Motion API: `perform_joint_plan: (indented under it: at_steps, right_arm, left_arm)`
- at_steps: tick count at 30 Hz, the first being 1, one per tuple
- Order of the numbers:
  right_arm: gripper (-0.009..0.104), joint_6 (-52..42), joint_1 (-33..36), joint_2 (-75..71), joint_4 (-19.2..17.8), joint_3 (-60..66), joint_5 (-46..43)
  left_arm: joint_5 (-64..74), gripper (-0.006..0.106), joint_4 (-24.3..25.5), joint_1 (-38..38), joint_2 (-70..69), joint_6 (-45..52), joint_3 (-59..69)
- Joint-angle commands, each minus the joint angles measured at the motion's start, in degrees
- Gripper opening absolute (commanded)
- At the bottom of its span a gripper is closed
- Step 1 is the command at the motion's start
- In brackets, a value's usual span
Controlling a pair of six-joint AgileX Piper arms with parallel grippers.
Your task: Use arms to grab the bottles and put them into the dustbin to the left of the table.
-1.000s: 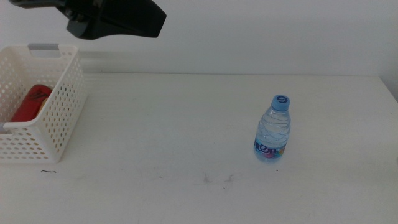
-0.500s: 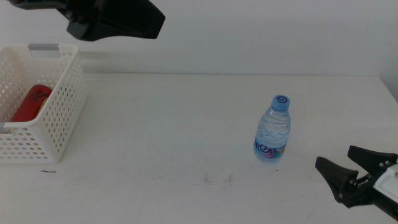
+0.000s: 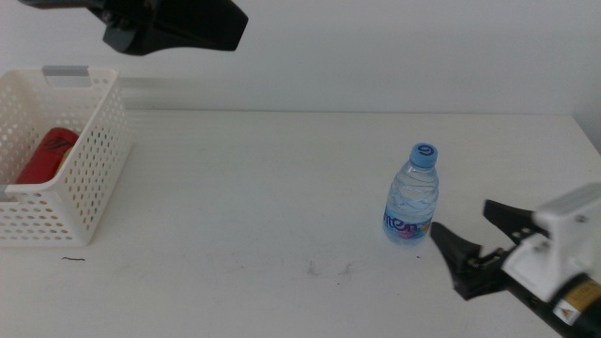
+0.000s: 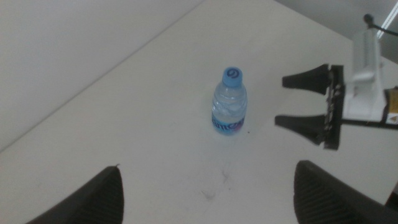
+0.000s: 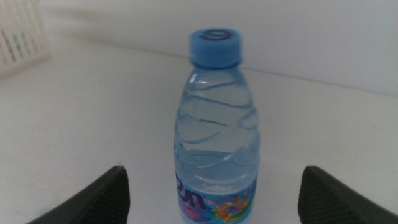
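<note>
Beside the upright water bottle (image 3: 412, 195), right gripper (image 3: 481, 242), fingers apart.

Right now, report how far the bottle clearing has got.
Done: a red can lies in the dustbin. In hand: the right gripper, jaws open, sits just right of the blue-capped water bottle, which stands upright on the table, not gripped. Left: grasp it and bin it. The left gripper waits high near the dustbin.
</note>
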Motion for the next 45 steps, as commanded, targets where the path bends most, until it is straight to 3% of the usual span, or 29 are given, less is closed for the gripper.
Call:
perform_joint_plan:
  at_steps: [1,4,19,21,24,28,32,34,40,45]
  right_arm:
    - [0.086,-6.2,1.9,1.8,4.0,-2.1,2.3]
    - [0.086,-5.7,2.1,5.0,3.8,-5.7,5.6]
    - [0.083,-5.5,2.2,24.1,3.9,-22.2,5.7]
    - [0.063,-5.5,2.3,25.9,3.1,-23.5,5.7]
    - [-0.004,-6.0,4.1,26.4,3.4,-24.6,5.3]
    - [0.0,-5.8,7.4,26.2,4.5,-31.4,8.2]
    - [-0.002,-5.5,9.2,28.6,-0.7,-46.3,22.5]
    - [-0.002,-5.3,9.7,31.8,-1.8,-54.3,25.1]
    - [-0.002,-0.4,10.2,43.3,-1.9,-70.1,25.6]
    - [-0.001,-0.3,11.7,47.7,-2.2,-72.9,25.0]
  left_arm:
    - [-1.4,0.094,-0.1,-0.1,-0.1,-0.3,0.0]
    - [-3.2,0.094,-0.1,-0.1,-0.1,-0.3,0.0]
    - [-4.5,0.094,-0.1,-0.1,-0.1,-0.3,0.0]
    - [-4.5,0.094,-0.1,-0.1,-0.1,-0.3,0.0]
    - [-4.6,0.094,-0.1,-0.1,-0.1,-0.3,0.0]
    - [-4.6,0.094,-0.1,-0.1,-0.1,-0.3,0.0]
    - [-4.6,0.094,-0.1,-0.1,-0.1,-0.3,0.0]
    - [-4.6,0.094,-0.1,-0.1,-0.1,-0.3,0.0]
    - [-4.6,0.094,-0.1,-0.1,-0.1,-0.3,0.0]
    - [-4.6,0.094,-0.1,-0.1,-0.1,-0.3,0.0]
